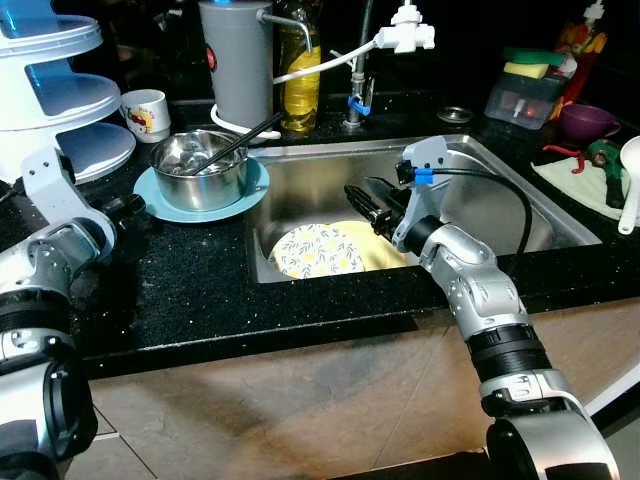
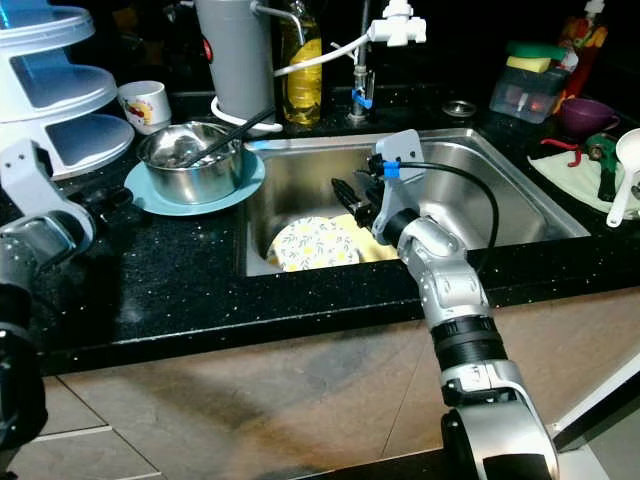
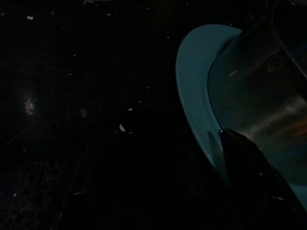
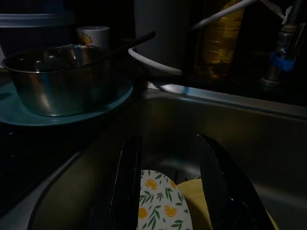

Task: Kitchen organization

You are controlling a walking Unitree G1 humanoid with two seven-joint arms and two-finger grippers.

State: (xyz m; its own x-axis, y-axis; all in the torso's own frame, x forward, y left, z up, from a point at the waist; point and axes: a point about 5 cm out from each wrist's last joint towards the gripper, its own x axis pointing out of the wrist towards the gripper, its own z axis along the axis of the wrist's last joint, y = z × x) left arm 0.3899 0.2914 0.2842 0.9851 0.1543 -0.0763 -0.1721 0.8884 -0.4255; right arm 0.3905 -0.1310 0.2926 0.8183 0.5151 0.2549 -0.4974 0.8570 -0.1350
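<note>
Right gripper (image 1: 362, 203) hangs over the sink (image 1: 500, 175), fingers spread wide, empty, above the lemon-print plate (image 1: 318, 250) lying in the basin. Its wrist view adds a yellow item (image 4: 196, 201) beside that plate. Left gripper (image 1: 128, 207) moves a little above the counter (image 1: 200, 270) near the blue plate (image 3: 192, 91) under the steel pot (image 1: 200, 165); finger gap cannot be told.

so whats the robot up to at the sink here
The right gripper hangs open over the steel sink, well above a lemon-patterned plate that lies on the sink floor beside something yellow. It is not holding anything. The left gripper hovers low over the black counter, beside the blue plate that carries a steel pot with a dark utensil in it.
</note>
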